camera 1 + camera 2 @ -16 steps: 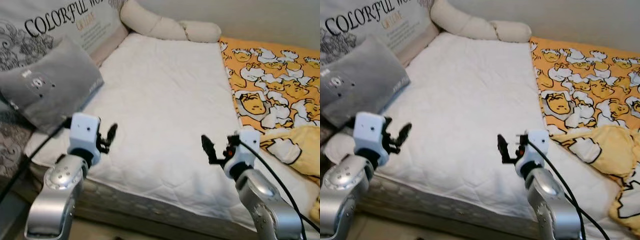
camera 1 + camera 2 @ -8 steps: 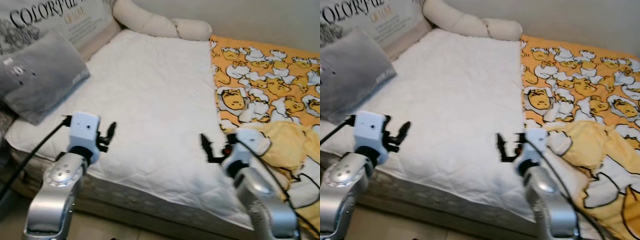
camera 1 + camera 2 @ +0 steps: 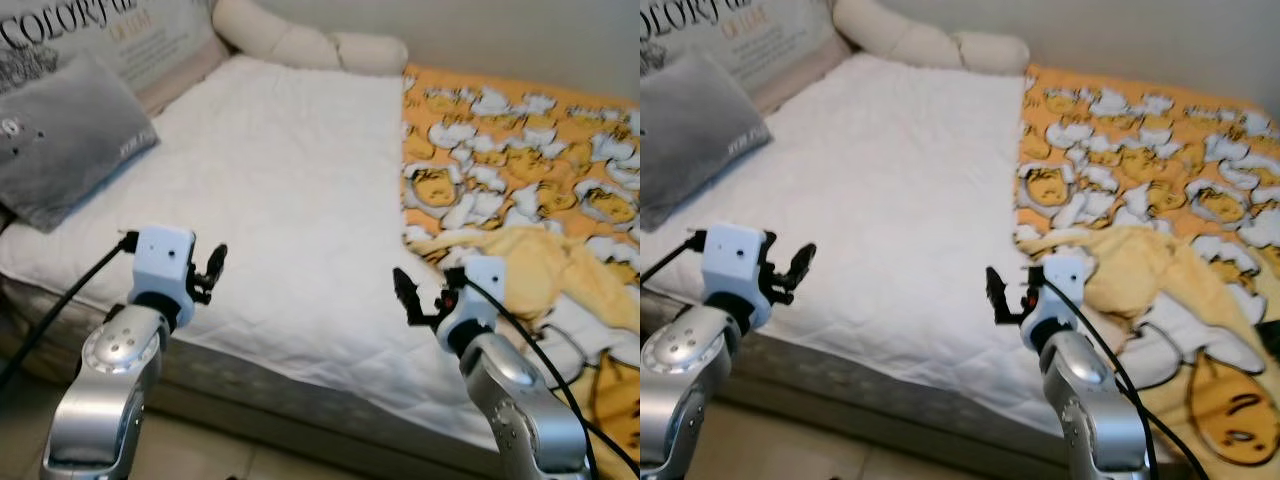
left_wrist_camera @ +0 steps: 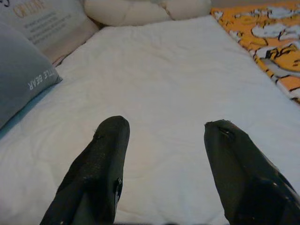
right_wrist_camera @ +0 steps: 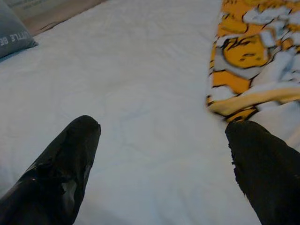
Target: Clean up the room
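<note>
A bed with a white quilted mattress lies before me. An orange and yellow blanket printed with white cartoon figures covers its right side, and its near edge is bunched into a yellow heap. My left gripper hovers open over the mattress's near left edge, with nothing between its fingers. My right gripper is open too, held above the near edge just left of the bunched blanket. In the right wrist view the blanket's edge lies beyond one of its fingers.
A grey pillow lies at the bed's left side, with a printed cushion behind it. A long cream pillow rests against the wall at the far end. Bare floor runs along the bed's front.
The whole view has shifted, so the camera has moved to the right along the bed. More of the blanket shows, and its bunched part is closer to my right gripper. Both grippers stay open.
</note>
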